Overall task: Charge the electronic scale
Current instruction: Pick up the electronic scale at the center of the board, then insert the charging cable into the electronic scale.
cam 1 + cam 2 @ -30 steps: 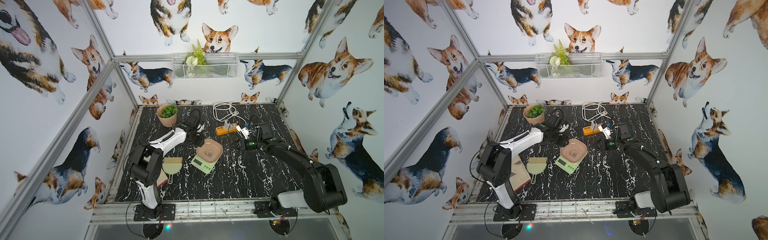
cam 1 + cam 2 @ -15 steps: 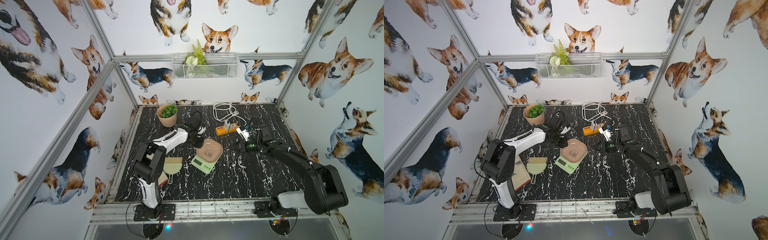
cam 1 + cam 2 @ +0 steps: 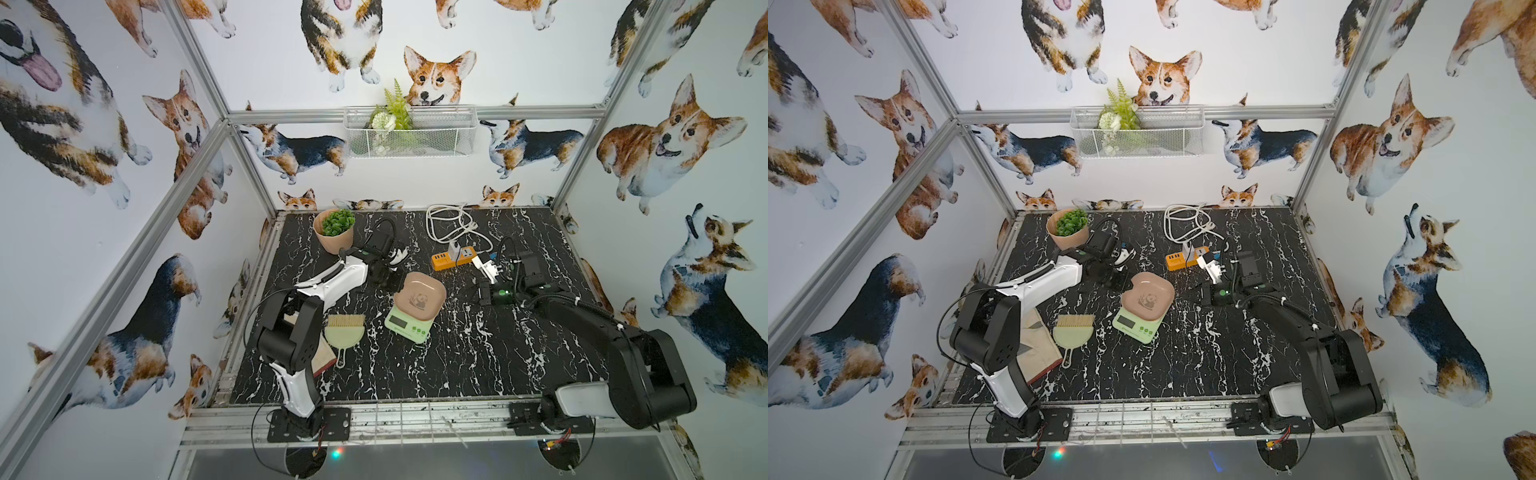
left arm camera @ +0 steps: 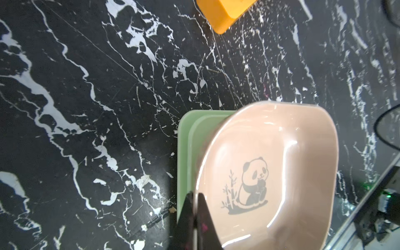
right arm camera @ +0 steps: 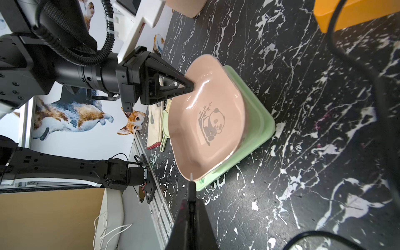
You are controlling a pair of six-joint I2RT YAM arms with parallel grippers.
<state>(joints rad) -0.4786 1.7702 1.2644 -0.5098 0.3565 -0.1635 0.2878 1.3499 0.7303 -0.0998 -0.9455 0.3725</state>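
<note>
The electronic scale (image 3: 409,324) lies mid-table, pale green with a dark display, and its pink panda tray (image 3: 420,294) rests askew on top. My left gripper (image 4: 195,194) is shut on the tray's rim, which also shows in the right wrist view on the tray (image 5: 216,97) at the left gripper (image 5: 189,85). My right gripper (image 5: 191,201) is shut on a thin black charging plug (image 5: 191,188). The plug's metal tip points at the scale's green edge (image 5: 257,121), a short gap away. In both top views the right gripper (image 3: 477,291) (image 3: 1202,296) hovers to the right of the scale (image 3: 1136,326).
An orange power strip (image 3: 451,258) with a white adapter stands behind the scale, and a black cable (image 3: 505,245) runs from it. A white cord coil (image 3: 449,222) and a potted plant (image 3: 334,230) sit at the back. A green dustpan with brush (image 3: 345,334) lies left of the scale.
My left gripper has closed on the tray's rim and moved back a little, shifting the tray and scale with it. The right arm has stayed where it was, still holding the plug.
</note>
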